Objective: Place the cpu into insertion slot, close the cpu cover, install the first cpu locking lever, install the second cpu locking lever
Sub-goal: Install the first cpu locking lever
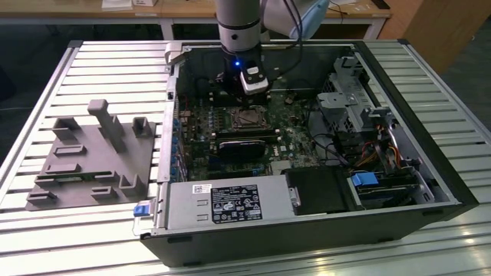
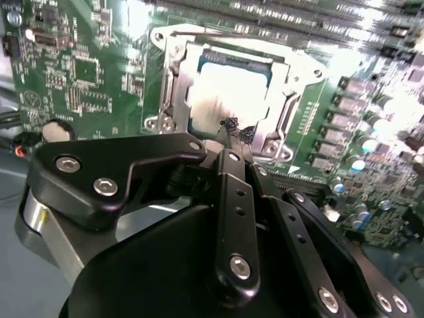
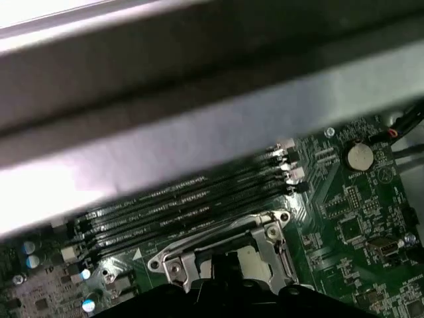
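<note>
Open computer case (image 1: pixel 307 238) lying on its side on a slatted metal table (image 1: pixel 115 63), green motherboard (image 1: pixel 201 121) exposed inside. Grey moulded fixture (image 1: pixel 92 155) on the table at the exterior view's left, just beside the case. Silver power supply (image 1: pixel 222 202) along the near edge of the case.

Robot arm (image 1: pixel 238 23) reaching straight down into the case, gripper (image 1: pixel 247 104) directly over the insertion slot (image 1: pixel 247 119) near the middle of the board.

In the second wrist view, black gripper (image 2: pixel 237 130) linkages large in the foreground — fingertips (image 2: pixel 228 124) drawn together, nothing seen pinched between them, right at the metal rim of the socket. Not clear whether the tips touch the metal. The cpu (image 2: pixel 232 89) already seated in the slot, its dull silver top bright with glare. The cpu cover (image 2: pixel 171 86) lying down flat around it, the chip framed in the square window.

In the first wrist view, the cover (image 3: pixel 218 240) and a pale patch of the cpu (image 3: pixel 255 262) once more, with long black memory slots (image 3: pixel 185 202) just beside the socket — and a round coin battery (image 3: pixel 361 156) well apart on the green board.
</note>
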Motion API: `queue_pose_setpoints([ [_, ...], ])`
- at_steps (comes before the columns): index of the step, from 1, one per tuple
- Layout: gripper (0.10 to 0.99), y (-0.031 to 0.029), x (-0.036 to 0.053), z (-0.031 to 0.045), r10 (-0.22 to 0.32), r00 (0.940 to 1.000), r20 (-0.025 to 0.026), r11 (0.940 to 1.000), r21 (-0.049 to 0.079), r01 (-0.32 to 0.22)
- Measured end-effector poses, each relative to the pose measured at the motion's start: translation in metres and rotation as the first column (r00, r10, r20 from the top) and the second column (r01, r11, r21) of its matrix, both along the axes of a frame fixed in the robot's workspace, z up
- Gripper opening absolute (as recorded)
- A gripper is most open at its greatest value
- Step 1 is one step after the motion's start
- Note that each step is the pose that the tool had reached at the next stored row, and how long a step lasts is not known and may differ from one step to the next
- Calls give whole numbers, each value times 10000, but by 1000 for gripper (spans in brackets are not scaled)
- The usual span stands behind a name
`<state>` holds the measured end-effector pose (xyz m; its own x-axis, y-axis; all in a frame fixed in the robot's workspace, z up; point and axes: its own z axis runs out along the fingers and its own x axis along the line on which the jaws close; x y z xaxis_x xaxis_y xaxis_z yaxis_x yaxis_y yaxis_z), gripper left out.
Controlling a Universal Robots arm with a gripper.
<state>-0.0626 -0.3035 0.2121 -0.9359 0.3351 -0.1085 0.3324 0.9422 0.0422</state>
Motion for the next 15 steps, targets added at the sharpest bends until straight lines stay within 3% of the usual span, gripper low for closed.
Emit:
queue_pose_setpoints([
  [7,102,-153,12,0,-13,10000,-54,10000,-3,13],
  [15,102,-171,25,-3,24,10000,-53,10000,-7,-24],
])
